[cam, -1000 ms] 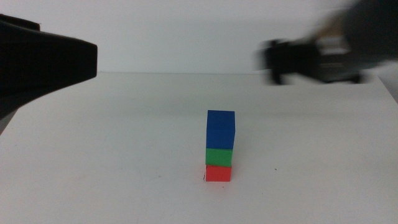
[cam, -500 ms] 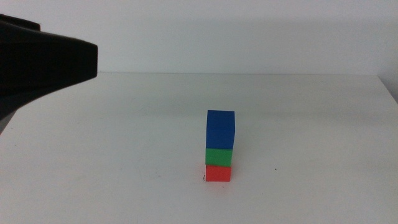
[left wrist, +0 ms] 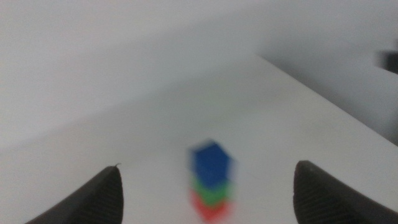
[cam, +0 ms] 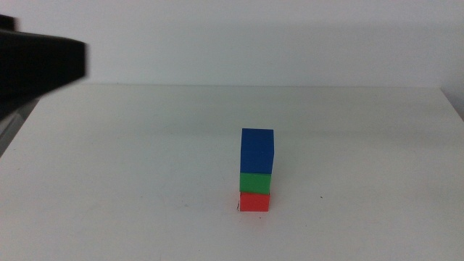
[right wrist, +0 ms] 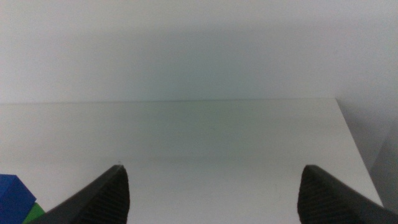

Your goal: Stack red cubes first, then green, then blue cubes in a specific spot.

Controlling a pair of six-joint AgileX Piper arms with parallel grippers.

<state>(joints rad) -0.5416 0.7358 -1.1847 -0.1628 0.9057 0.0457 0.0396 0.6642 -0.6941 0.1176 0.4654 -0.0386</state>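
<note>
Small matte red cube (cam: pixel 254 201) sits on the white table (cam: pixel 130 167), small matte green cube (cam: pixel 255 182) squarely on it, dark blue matte cube (cam: pixel 257 151) on top — one upright stack, nothing touching it. Left gripper (left wrist: pixel 205 190) hangs well back from the stack, jaws wide apart, empty. Right gripper (right wrist: pixel 214 190) — out of the middle view — jaws likewise apart, empty.
</note>
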